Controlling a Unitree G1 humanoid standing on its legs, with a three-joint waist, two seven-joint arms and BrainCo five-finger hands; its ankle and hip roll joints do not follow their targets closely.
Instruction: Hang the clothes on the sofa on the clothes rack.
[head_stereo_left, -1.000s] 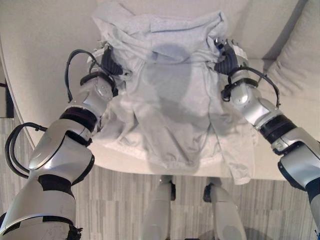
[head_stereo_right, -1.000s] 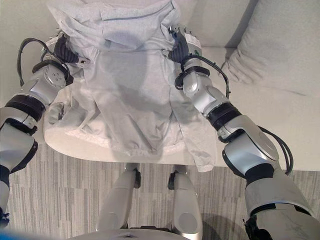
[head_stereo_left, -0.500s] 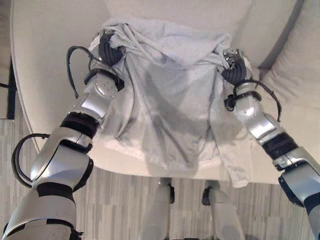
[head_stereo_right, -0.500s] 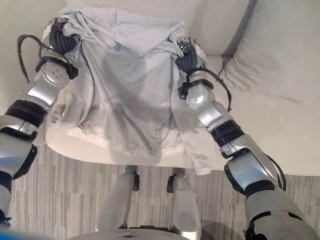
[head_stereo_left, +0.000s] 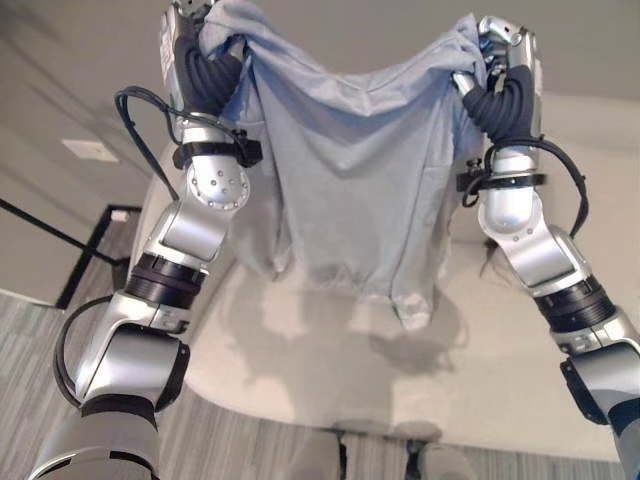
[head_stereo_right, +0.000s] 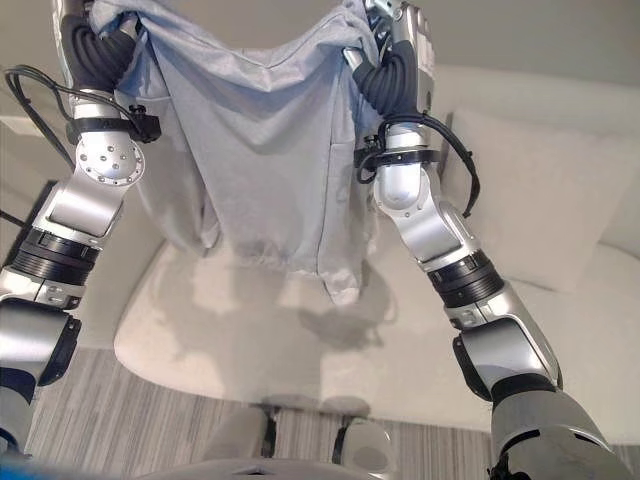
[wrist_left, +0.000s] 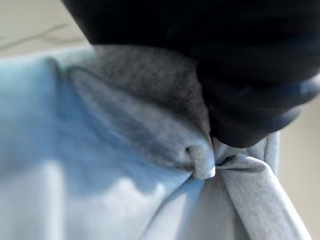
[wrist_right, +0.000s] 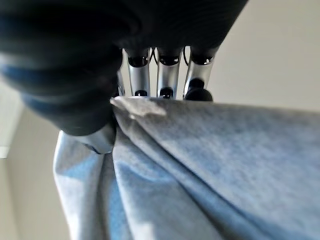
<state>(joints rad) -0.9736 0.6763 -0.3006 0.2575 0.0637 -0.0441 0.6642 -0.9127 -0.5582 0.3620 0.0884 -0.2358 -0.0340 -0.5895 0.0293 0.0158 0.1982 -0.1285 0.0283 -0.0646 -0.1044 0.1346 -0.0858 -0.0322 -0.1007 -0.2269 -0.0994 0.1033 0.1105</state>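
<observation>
Left eye view: grey shirt (head_stereo_left: 350, 190) has come up off the sofa (head_stereo_left: 520, 390), left hand (head_stereo_left: 195, 45) and right hand (head_stereo_left: 500, 70) clamped on its shoulders, so it's ready to carry to the rack.

I have raised both arms, lifting the grey shirt (head_stereo_left: 350, 170) off the sofa (head_stereo_left: 520, 380). It lay spread on the seat a second ago; it now hangs free between my left robot hand (head_stereo_left: 200, 45) and right robot hand (head_stereo_left: 500, 70), its hem above the cushion.
</observation>
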